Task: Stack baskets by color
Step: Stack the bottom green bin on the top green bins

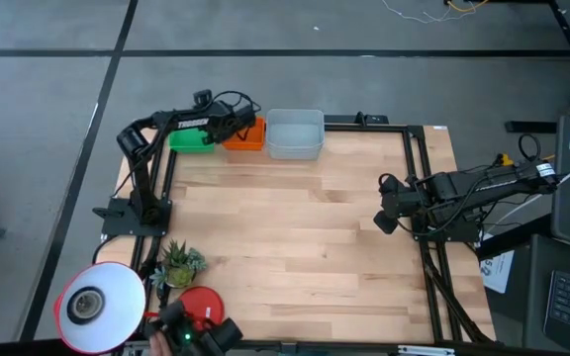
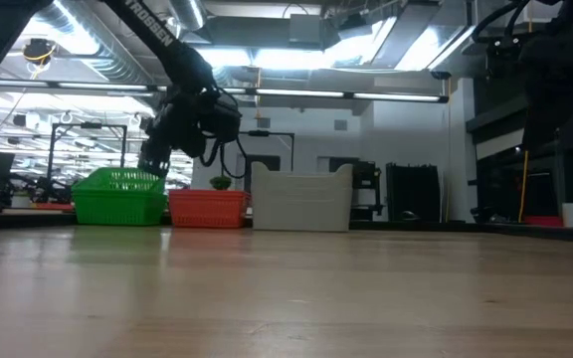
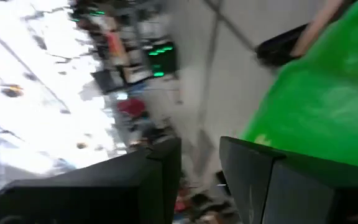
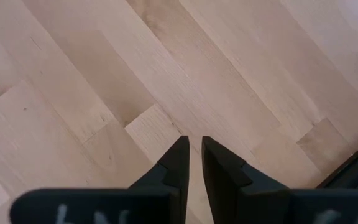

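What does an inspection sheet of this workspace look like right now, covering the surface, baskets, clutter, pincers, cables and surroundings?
Surface: wooden table, middle bare.
Job's things: green basket stack, orange basket stack and grey basket stack in a row at the far edge.
Clutter: potted plant, round red lamp base, white lamp shade at the near left corner.
Pincers: left pincer open, above the green basket stack, holding nothing; right pincer nearly shut, empty, over bare wood at the right side.
Cables: black cables along the right arm.
Surroundings: grey floor; a person's hand at the near left edge.
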Controlling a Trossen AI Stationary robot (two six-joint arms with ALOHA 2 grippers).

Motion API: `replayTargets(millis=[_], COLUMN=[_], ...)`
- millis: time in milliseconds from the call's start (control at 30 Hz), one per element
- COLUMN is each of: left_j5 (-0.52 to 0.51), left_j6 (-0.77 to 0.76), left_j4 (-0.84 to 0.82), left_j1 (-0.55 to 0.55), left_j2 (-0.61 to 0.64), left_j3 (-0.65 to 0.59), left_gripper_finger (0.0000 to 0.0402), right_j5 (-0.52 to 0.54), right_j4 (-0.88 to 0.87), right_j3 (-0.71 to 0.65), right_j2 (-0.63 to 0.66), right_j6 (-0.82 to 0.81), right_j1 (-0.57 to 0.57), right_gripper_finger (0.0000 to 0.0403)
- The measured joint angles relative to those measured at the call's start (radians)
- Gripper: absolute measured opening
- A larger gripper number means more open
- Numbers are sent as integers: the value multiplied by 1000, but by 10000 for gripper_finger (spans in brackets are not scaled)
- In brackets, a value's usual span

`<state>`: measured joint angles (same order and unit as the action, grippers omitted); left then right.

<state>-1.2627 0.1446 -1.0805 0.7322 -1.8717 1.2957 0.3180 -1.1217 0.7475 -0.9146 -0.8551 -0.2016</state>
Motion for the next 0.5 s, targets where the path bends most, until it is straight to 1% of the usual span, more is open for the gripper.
replayTargets(millis=[67,100,200,267,367,433,500], left_j5=[68,86,110,105,138,125,85], left_j6=[-5,-9,3,29,43,48,48], left_j4=[28,38,44,42,47,48,39], left_j1=[19,29,50,44,37,38,33], left_j2=[-1,-8,-30,-29,-28,-28,-28], left_j3=[0,0,-1,7,33,45,52], left_gripper_finger=[105,105,105,105,105,105,105], right_j5=[-1,-3,-6,-19,-32,-32,-32], right_j4=[0,0,0,0,0,0,0], right_j3=[0,0,0,0,0,0,0], right_j2=[0,0,0,0,0,0,0], right_j6=[0,0,-1,-1,-1,-5,-5], right_j1=[0,0,0,0,0,0,0], right_gripper_finger=[44,44,44,44,44,44,44])
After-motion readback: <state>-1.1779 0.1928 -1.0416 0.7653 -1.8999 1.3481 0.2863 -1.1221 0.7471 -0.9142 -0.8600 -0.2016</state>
